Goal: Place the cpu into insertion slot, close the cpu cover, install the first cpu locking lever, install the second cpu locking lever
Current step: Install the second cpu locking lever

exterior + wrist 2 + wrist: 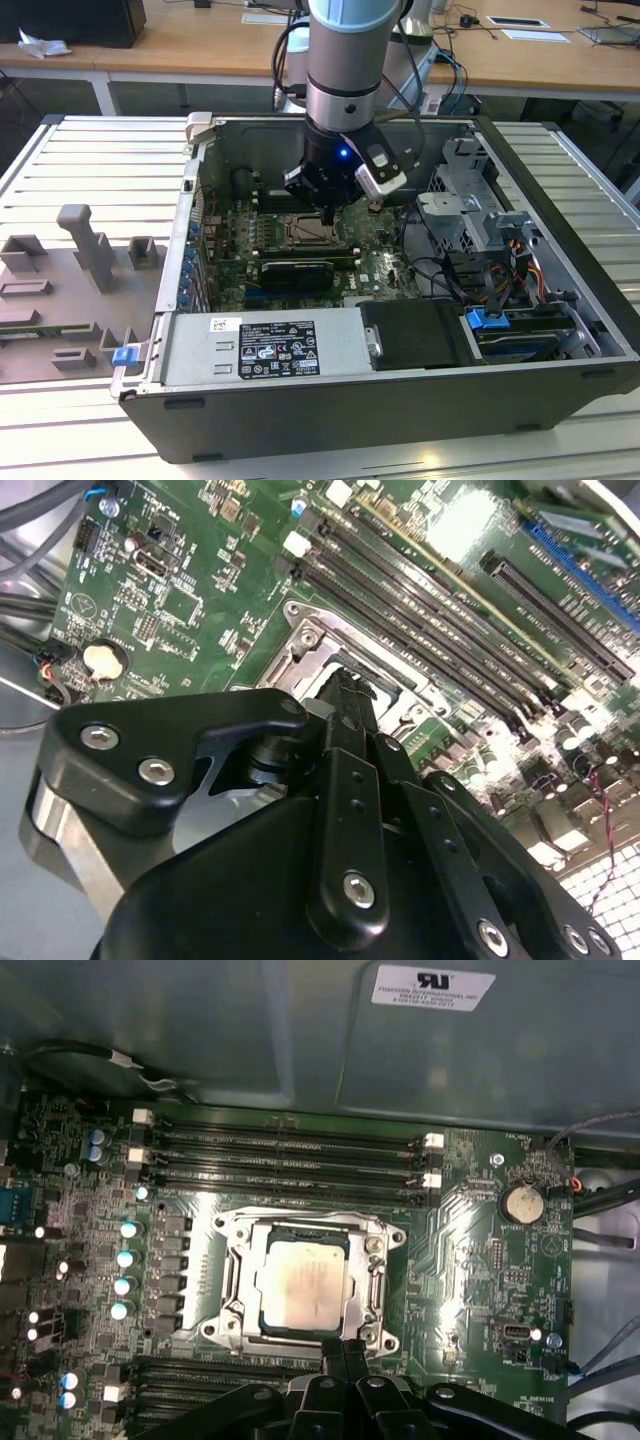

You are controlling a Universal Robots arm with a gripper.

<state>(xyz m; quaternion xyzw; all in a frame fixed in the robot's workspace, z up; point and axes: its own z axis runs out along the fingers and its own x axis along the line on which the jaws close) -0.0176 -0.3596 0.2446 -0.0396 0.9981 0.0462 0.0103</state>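
Cpu (pixel 303 1282) silver-beige; cpu cover (pixel 232 1280) silver; circuit board (pixel 470 1250) green.

tool (pixel 345 1352) hides insertion slot (pixel 305 1285) edge, levers' state unclear

Silver-grey arm (pixel 345 60), black screw-studded gripper (pixel 345 695), blue light

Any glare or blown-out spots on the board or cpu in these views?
First wrist view: soft sheen on the cpu lid and pale reflections on the board to the left and right of the insertion slot; detail holds. Second wrist view: a blown-out patch on the board beside the memory slots, with the gripper dark in front. Exterior view: case interior unevenly lit, with a blue light on the wrist.
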